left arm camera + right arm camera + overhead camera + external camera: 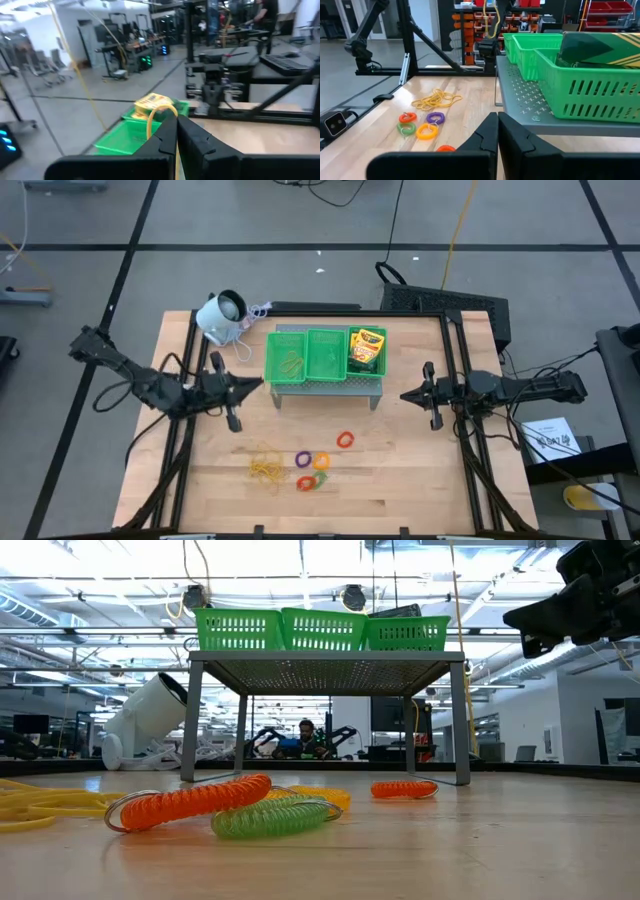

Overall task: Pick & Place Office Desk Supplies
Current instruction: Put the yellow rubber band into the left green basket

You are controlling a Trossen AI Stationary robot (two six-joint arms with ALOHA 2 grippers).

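My left gripper (252,385) is raised by the left end of the green three-part tray (325,332), shut on a thin yellowish rubber band (161,109). My right gripper (405,394) hovers right of the tray, shut and holding nothing. A yellow-and-green crayon box (367,350) lies in the tray's right compartment, and a few rubber bands (292,363) lie in its left one. A tangle of rubber bands (266,468) rests on the table near the front. Beside it lie a red ring (345,440), a purple ring (303,458), an orange ring (321,461) and a red-and-green pair (307,482). My left gripper pinches the rubber band between its two fingertips (167,131). A loop of the band (150,117) curves out past the fingertips, clear of the table. In the right wrist view the band (495,22) hangs slack below the gripper, above the tray's left end.
The tray sits on a grey perforated metal stand (330,385) with legs. A white round-headed device (222,315) with a cord lies at the far left corner. Bare wood shows between the stand and the rings. Dark rails run along both table sides.
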